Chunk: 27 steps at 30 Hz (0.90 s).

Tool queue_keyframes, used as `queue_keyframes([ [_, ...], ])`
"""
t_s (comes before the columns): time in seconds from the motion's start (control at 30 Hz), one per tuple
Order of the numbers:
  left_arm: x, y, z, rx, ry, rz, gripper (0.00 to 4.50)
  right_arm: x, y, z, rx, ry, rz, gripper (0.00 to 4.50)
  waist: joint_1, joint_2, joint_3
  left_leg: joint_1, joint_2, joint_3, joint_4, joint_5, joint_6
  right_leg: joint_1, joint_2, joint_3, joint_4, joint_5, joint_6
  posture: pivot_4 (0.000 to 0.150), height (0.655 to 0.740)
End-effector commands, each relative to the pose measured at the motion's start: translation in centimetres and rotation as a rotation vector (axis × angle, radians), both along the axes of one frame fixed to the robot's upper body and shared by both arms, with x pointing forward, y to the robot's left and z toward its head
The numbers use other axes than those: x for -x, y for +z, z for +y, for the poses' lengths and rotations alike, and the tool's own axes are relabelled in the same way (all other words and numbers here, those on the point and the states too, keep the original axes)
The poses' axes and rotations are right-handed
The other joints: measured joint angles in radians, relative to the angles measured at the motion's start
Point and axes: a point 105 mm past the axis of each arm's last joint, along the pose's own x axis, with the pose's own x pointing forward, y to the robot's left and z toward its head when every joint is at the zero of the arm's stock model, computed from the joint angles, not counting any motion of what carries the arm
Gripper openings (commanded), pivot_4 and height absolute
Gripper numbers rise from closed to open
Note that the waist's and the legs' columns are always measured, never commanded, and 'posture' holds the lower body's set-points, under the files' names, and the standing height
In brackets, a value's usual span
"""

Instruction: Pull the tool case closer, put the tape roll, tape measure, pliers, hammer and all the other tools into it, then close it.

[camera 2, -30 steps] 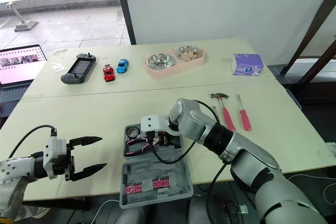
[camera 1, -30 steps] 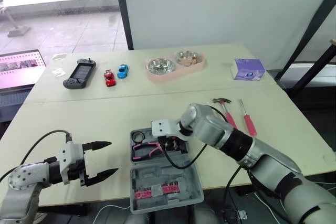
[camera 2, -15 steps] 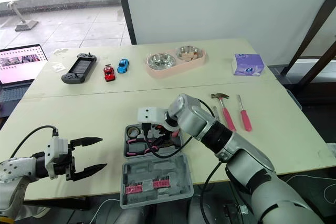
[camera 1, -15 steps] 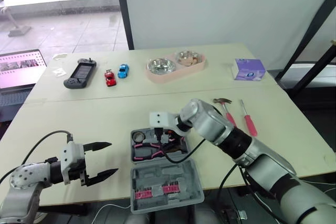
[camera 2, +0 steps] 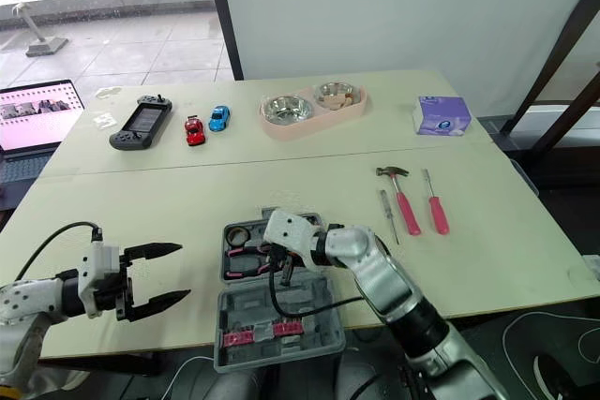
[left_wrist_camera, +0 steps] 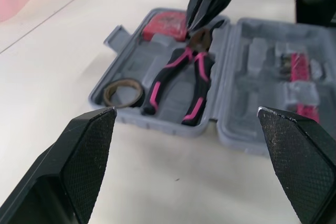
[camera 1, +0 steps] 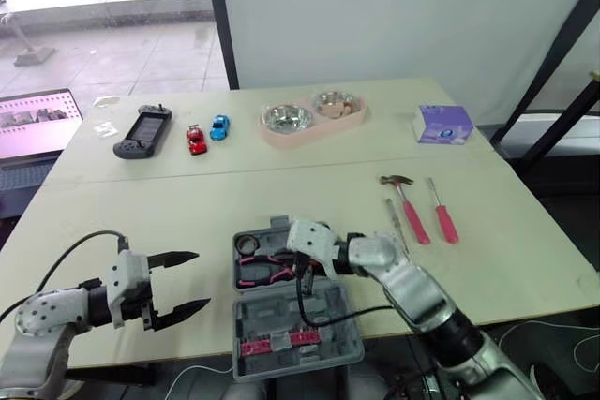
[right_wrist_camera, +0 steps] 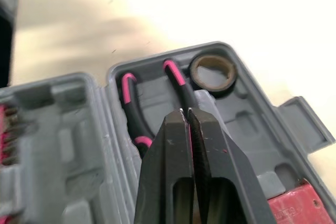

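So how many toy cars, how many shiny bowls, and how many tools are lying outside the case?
Toy cars: 2, red car and blue car.
Shiny bowls: 2, left bowl and right bowl.
Tools outside the case: 3, hammer, screwdriver, thin metal tool.
Total: 7.

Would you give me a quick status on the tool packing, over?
Left gripper open, beside tool case. Right gripper shut, empty, over pliers in the case. Tape roll in; hammer, screwdriver on the table. No obstacle seen.
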Motion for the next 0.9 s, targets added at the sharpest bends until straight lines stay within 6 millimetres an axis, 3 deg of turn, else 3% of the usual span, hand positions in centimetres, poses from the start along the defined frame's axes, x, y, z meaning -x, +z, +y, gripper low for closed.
queue_keyframes([
  [0.03, 0.1, 1.2, 0.2, 0.012, -0.009, -0.028, 4.50, -0.6, 1.5, 0.7, -0.111, -0.034, -0.076, 0.08, 0.001, 0.000, 0.000, 0.000, 0.000, 0.000, 0.000, 0.000, 0.000, 0.000, 0.000, 0.000, 0.000, 0.000, 0.000, 0.150, 0.7233],
  [0.27, 0.0, 1.1, 0.2, 0.005, -0.009, -0.026, 4.50, -0.7, -1.5, 1.2, -0.105, -0.090, -0.016, 0.08, 0.003, 0.000, 0.000, 0.001, 0.000, 0.000, 0.000, 0.000, 0.000, 0.001, 0.001, 0.000, 0.000, 0.000, 0.000, 0.150, 0.7233],
  [0.5, 0.1, 1.0, 0.3, 0.000, -0.006, -0.024, 4.50, -0.8, -5.4, -0.4, 0.025, -0.165, 0.066, 0.08, 0.001, 0.000, 0.000, 0.002, 0.000, 0.000, 0.000, 0.000, 0.000, 0.002, 0.001, 0.000, 0.000, 0.000, 0.000, 0.150, 0.7233],
  [0.73, 0.2, 1.0, 0.1, -0.002, -0.009, -0.021, 4.50, 0.4, -9.7, -2.8, 0.222, -0.233, 0.297, 0.08, 0.004, 0.000, -0.005, 0.012, 0.000, -0.001, -0.002, 0.000, 0.000, 0.013, 0.001, 0.000, -0.003, -0.003, -0.004, 0.150, 0.7233],
  [0.9, 0.4, 0.9, 0.1, -0.008, -0.017, -0.016, 4.50, 1.9, -10.7, -2.7, 0.262, -0.252, 0.479, 0.08, 0.019, 0.000, -0.019, 0.019, 0.000, -0.001, -0.005, -0.001, 0.001, 0.019, -0.001, 0.000, -0.004, -0.005, -0.005, 0.150, 0.7233],
])
